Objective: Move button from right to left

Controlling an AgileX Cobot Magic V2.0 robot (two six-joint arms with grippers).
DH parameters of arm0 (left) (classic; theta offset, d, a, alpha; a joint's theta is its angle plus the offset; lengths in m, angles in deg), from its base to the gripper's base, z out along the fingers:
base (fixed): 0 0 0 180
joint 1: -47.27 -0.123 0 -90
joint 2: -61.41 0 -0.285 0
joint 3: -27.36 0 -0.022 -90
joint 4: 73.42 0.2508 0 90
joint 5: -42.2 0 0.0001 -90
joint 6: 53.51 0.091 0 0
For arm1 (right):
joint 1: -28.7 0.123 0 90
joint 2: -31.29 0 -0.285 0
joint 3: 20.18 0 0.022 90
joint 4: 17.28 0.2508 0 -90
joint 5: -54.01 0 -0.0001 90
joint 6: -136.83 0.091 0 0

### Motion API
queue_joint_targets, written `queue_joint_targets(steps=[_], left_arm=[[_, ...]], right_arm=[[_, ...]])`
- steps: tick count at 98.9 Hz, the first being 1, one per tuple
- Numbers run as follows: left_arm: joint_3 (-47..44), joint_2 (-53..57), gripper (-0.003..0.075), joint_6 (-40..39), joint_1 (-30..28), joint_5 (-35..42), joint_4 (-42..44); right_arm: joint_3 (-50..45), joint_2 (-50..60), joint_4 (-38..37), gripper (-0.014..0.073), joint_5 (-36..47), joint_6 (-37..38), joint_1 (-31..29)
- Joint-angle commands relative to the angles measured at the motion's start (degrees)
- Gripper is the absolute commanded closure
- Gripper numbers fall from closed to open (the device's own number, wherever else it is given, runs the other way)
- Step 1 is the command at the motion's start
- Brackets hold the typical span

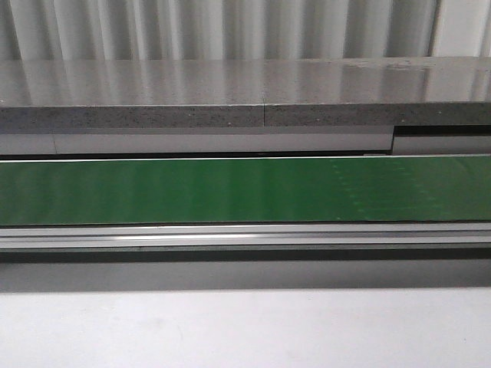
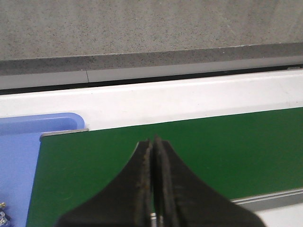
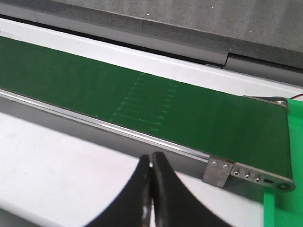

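The button is out of view in every frame. My left gripper point(image 2: 152, 141) is shut and empty, hanging over the green belt point(image 2: 213, 151) near its left end. My right gripper point(image 3: 151, 157) is shut and empty over the white table top point(image 3: 61, 156), just in front of the belt's point(image 3: 156, 104) metal rail near its right end. In the front view the green belt point(image 1: 230, 190) runs bare across the whole width, and neither gripper shows there.
A blue tray point(image 2: 19, 156) lies off the belt's left end, with small metal parts point(image 2: 3, 213) at its edge. A green surface point(image 3: 284, 210) lies past the belt's right end. A grey stone ledge point(image 1: 230, 96) runs behind the belt. An end bracket point(image 3: 218, 172) sticks out from the rail.
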Motion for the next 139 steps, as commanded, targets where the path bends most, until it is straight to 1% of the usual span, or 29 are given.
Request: queue_joint_targets(steps=[1,38,53,64,86,93,121,123,131,135,139], left_arm=[[0.19,2.93,0.074,-0.11,0.52,3.78,-0.3],[-6.85,14.8,0.074,-0.11,0.52,3.91,-0.3],[-10.12,17.57,0.074,-0.11,0.52,5.25,-0.18],[-13.32,19.94,0.074,-0.2,0.27,8.7,2.34],[-23.58,26.45,0.074,-0.48,-1.08,20.29,2.35],[-26.9,28.79,0.074,-0.48,-1.5,22.84,2.35],[-38.7,40.53,0.074,-0.48,-1.59,24.84,2.07],[-39.72,40.55,0.074,-0.48,-1.59,25.53,1.97],[-43.73,40.37,0.074,-0.48,-1.59,32.74,1.97],[-43.33,40.37,0.074,-0.48,-1.59,29.63,1.97],[-43.45,40.37,0.074,-0.48,-1.59,30.21,1.97]], right_arm=[[1.32,-0.66,0.3,0.066,4.19,-0.33,0.01],[1.32,-0.66,0.3,0.066,4.19,-0.33,0.01],[1.32,-0.66,0.3,0.066,4.19,-0.33,0.01],[1.32,-0.66,0.3,0.066,4.19,-0.33,0.01],[1.32,-0.66,0.3,0.066,4.19,-0.33,0.01],[1.32,-0.66,0.3,0.066,4.19,-0.33,0.01],[1.32,-0.66,0.3,0.066,4.19,-0.33,0.01],[1.32,-0.66,0.3,0.066,4.19,-0.33,0.01],[1.32,-0.66,0.3,0.066,4.19,-0.33,0.01],[1.32,-0.66,0.3,0.066,4.19,-0.33,0.01],[1.32,-0.66,0.3,0.066,4.11,-0.33,0.01]])
